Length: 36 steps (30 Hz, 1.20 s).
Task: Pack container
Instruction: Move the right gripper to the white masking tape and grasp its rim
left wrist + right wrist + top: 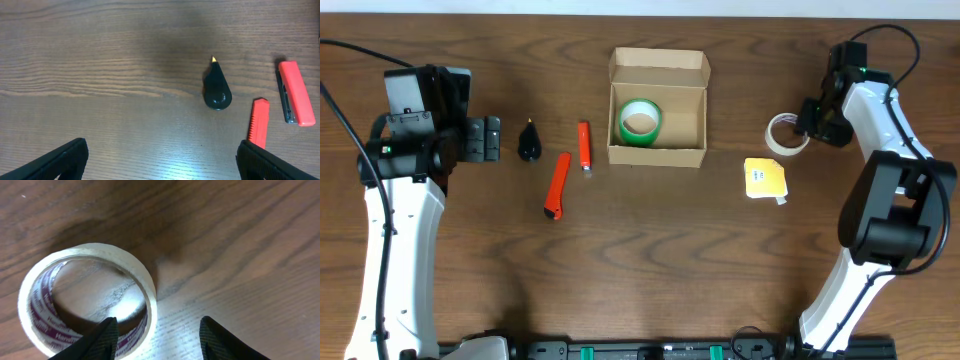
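Counts first: we see one box [657,155], open at mid-table, with one green roll [640,122] lying flat in its left half. A second, white roll [782,135] lies well to its right. Left of the box lie two orange tools [557,185] [584,145] and one black teardrop [529,141]; one yellow pack [764,178] lies right. The left gripper [162,146] gapes wide, empty. The right gripper [156,322] stands half open astride the white roll's wall, one finger over the hollow; we cannot tell if either touches. The wrist view cuts off that roll, and its purple print is unreadable.
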Available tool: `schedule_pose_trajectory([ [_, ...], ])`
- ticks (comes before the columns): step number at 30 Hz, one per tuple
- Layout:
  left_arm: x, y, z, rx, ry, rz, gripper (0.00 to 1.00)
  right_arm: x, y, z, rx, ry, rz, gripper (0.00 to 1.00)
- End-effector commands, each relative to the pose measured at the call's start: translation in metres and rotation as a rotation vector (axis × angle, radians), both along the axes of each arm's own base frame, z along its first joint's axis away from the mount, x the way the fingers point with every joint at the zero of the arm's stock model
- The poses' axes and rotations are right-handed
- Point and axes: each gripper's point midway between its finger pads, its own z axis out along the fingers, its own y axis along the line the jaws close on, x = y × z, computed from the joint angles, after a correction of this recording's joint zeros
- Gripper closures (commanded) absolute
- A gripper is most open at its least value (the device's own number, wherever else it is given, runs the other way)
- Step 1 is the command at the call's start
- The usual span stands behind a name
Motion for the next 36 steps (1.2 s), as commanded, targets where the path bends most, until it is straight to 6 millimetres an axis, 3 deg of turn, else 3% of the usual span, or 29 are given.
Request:
schedule_pose_trajectory([
  [1, 0.003, 0.003, 0.007, 0.011, -0.014, 0.002, 0.05, 0.000, 0.004, -0.014, 0.007, 0.019, -0.016, 0.47],
  [16, 0.003, 0.003, 0.007, 0.011, -0.014, 0.002, 0.05, -0.004, 0.003, -0.050, 0.013, 0.077, -0.030, 0.55],
  [18, 0.003, 0.003, 0.007, 0.011, -0.014, 0.002, 0.05, -0.004, 0.004, -0.053, 0.014, 0.083, -0.029, 0.64],
  [21, 0.003, 0.003, 0.007, 0.011, -0.014, 0.002, 0.05, -0.005, 0.004, -0.054, 0.015, 0.088, -0.028, 0.95],
  [26, 0.003, 0.003, 0.007, 0.011, -0.014, 0.002, 0.05, -0.009, 0.005, -0.049, 0.021, 0.103, -0.027, 0.99],
  [30, 0.003, 0.003, 0.007, 0.011, -0.014, 0.002, 0.05, -0.003, 0.006, -0.016, 0.019, 0.069, -0.022, 0.99],
  [32, 0.003, 0.003, 0.007, 0.011, -0.014, 0.002, 0.05, 0.004, 0.008, 0.015, 0.012, 0.018, -0.013, 0.99],
  [36, 0.003, 0.003, 0.007, 0.011, -0.014, 0.002, 0.05, 0.019, 0.030, 0.106, 0.021, -0.162, 0.069, 0.99],
])
